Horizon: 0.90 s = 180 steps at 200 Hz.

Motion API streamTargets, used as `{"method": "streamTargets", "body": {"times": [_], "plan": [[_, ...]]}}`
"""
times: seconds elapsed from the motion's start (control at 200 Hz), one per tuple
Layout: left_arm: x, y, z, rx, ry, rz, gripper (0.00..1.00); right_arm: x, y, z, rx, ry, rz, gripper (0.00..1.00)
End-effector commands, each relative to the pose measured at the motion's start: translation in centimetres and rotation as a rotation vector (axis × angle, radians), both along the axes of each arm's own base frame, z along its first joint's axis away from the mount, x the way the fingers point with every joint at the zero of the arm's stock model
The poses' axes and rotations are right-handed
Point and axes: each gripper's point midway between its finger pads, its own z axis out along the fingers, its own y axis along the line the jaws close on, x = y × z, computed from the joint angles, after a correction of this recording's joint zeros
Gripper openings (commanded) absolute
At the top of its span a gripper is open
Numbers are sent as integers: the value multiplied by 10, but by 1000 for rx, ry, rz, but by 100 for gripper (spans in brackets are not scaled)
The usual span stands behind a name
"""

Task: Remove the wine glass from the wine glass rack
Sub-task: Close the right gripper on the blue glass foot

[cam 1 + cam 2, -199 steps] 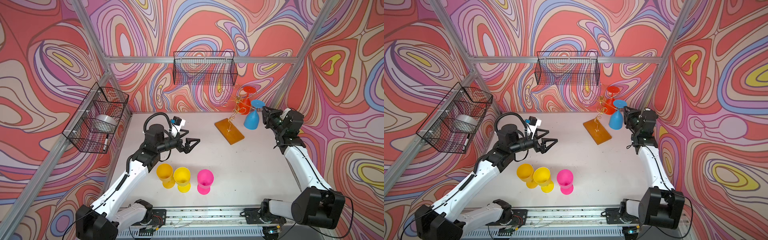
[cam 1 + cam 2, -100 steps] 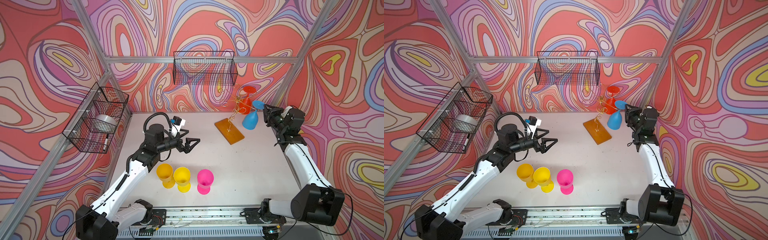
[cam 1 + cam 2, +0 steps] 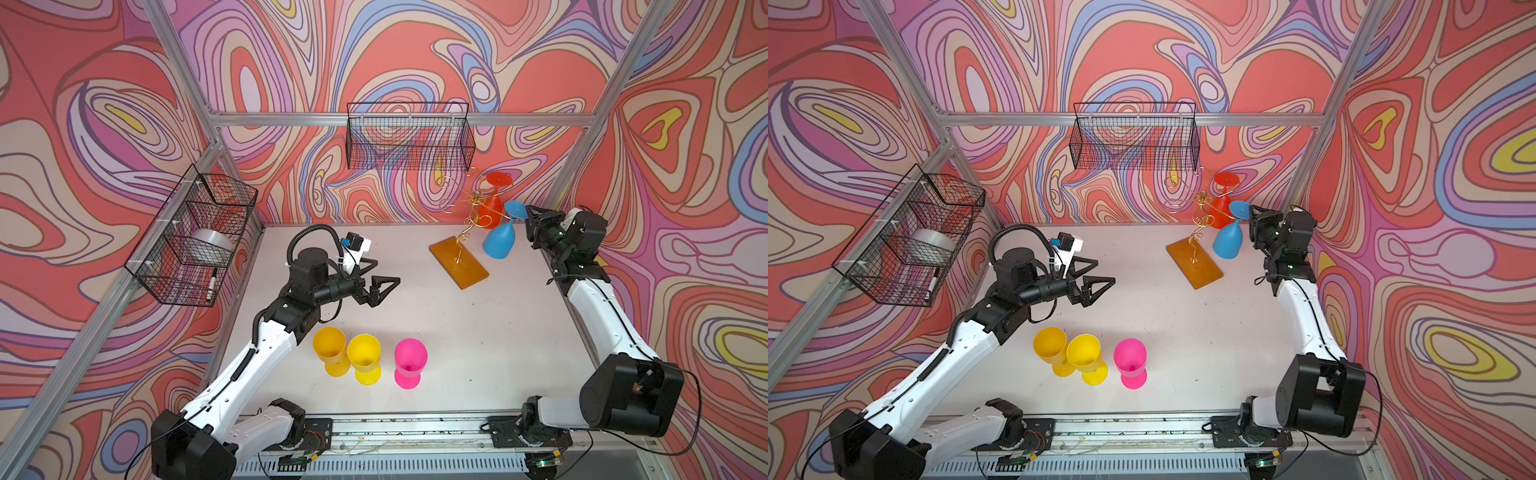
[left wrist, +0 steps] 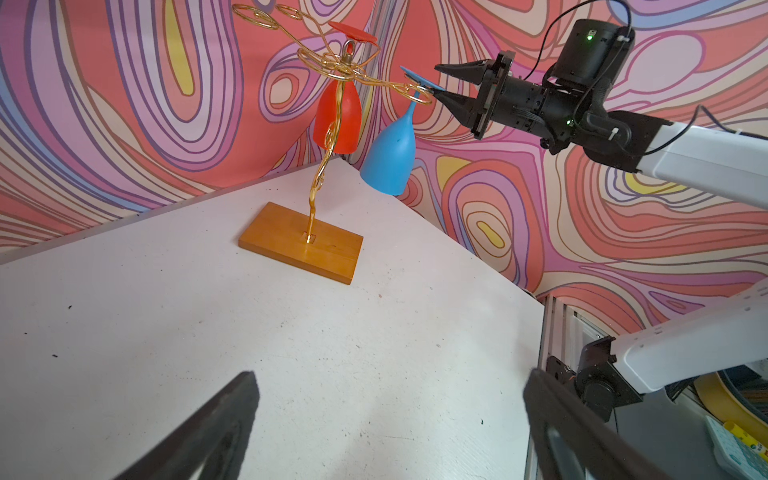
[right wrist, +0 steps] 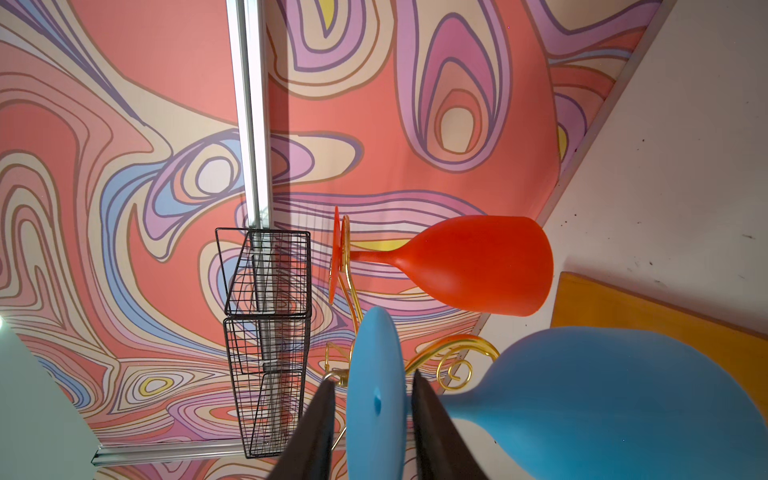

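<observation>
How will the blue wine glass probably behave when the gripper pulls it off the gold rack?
The blue wine glass is probably light and stiff: it looks like matte plastic. Held only at its thin foot, where the right gripper reaches, the bowl may swing. The wine glass rack is thin wire, so it may flex or slide along.

Five wine glasses in all: one blue glass (image 3: 498, 243); one red glass (image 3: 489, 212); two yellow glasses (image 3: 329, 345) (image 3: 364, 353); one pink glass (image 3: 410, 357); there is one wine glass rack (image 3: 465, 270); two black wire baskets (image 3: 409, 141) (image 3: 195, 237) complete the count.
</observation>
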Motion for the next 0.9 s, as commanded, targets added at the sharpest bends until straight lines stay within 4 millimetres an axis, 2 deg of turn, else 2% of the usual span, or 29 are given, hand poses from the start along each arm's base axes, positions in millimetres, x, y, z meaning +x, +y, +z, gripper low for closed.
{"method": "streamTargets", "body": {"times": [0.0, 0.406, 0.676, 0.897], "plan": [[-5, -2, 13, 1, -36, -21, 100, 6, -3, 14, -13, -38, 2, 31], [-5, -2, 13, 3, -37, -20, 100, 16, -3, 10, 17, -45, 6, 13], [-5, -1, 12, 4, -37, -18, 100, 15, -5, 12, 27, -61, -3, 1], [-5, -2, 13, 3, -39, -19, 100, 11, -5, 18, 27, -76, -11, 0]]}}
